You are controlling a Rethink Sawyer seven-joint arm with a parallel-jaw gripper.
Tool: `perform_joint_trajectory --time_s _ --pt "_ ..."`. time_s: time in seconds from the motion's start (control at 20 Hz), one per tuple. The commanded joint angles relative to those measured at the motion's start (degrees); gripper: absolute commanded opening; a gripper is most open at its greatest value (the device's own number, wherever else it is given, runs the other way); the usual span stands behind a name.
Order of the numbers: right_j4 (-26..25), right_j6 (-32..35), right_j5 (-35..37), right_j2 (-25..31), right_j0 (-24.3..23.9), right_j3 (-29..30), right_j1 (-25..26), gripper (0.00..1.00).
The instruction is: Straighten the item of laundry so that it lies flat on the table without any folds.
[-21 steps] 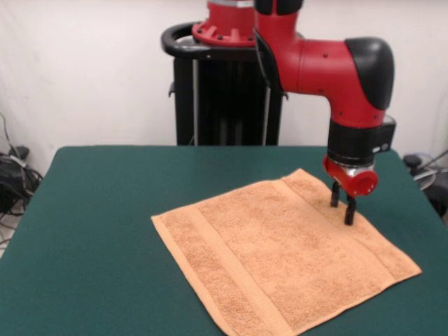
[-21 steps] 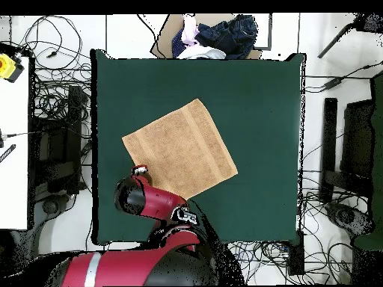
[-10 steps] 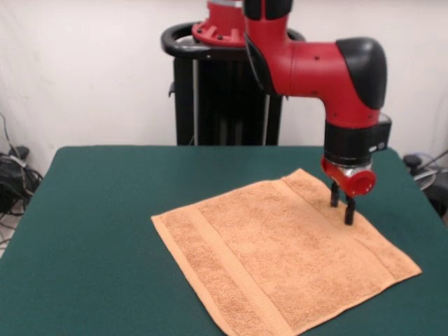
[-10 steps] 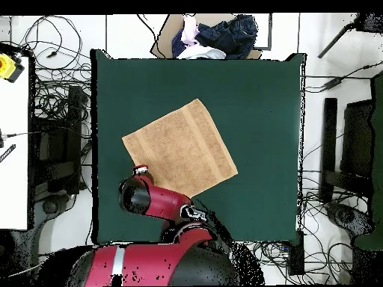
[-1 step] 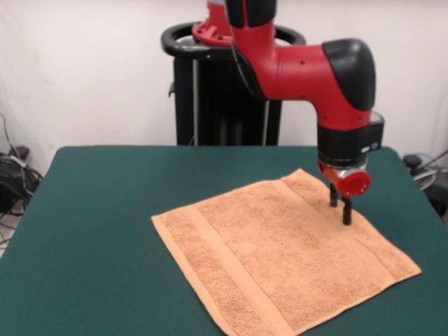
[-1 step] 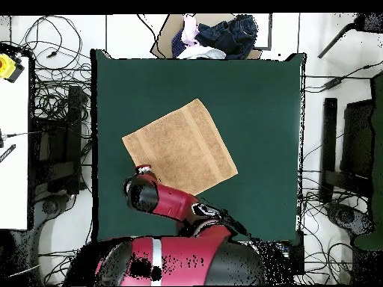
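Towel flat, arm drifting

Towel [image 5: 283, 259] lies spread on the green table [image 5: 98, 210], toward the right side in the front view, both border bands showing, no fold that I can make out. Over the last second the arm has slid a little leftward while the cloth has not stirred, so the job looks about done. Pincer [image 5: 339, 207] hangs over the far band, its two fingers fully apart, holding nothing; whether the tips touch the pile, I cannot tell.

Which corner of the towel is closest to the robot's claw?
The towel's far corner, the one pointing toward the black stand. The gripper hangs over the edge just beside it; the other three corners lie farther off.
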Motion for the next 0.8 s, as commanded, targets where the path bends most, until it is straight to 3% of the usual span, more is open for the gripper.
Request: perform_joint_trajectory --time_s 0.05,0.2,0.5,0.8 --pt "0.45 6.51 4.11 6.1 -1.15 1.95 7.69 1.0" --pt "0.96 6.86 4.85 6.58 -0.7 2.88 5.98 1.0" --pt "2.93 8.16 9.09 5.43 1.51 6.19 -2.59 1.0" --pt "2.78 6.04 10.72 0.21 3.18 4.45 -7.45 1.0"
